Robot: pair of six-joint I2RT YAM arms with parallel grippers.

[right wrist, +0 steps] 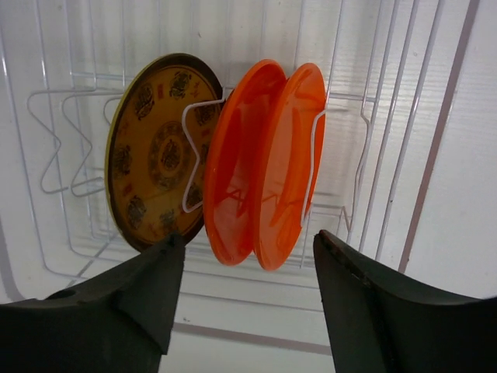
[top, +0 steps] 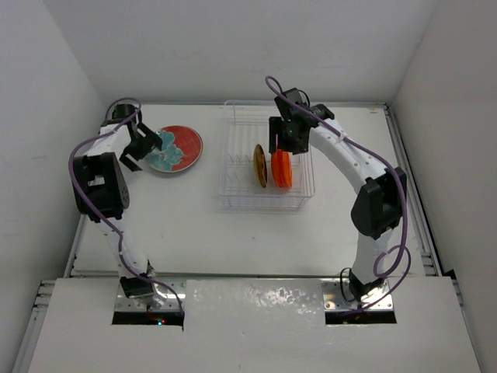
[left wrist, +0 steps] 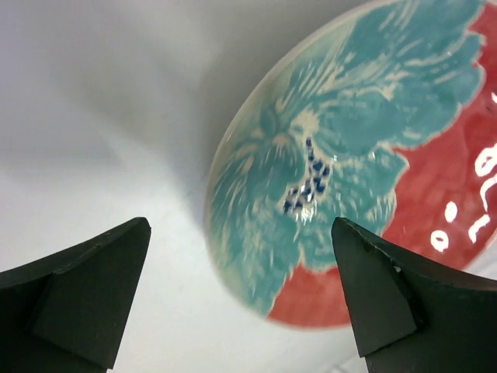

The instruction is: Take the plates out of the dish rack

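Plates [right wrist: 283, 155] upright in dish rack [top: 237, 167]; right end effector [right wrist: 248, 237] near rims.

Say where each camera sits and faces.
Top external: overhead behind the bases, looking down at the table; left arm and right arm show.
Left wrist: on left arm, facing red plate with teal pattern; left hand shows.
Right wrist: on right arm, facing yellow plate in dish rack; right hand shows.
Shared: top external sees those plates and rack too.

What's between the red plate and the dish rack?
Just bare table. The top view shows it between the red plate and the dish rack.
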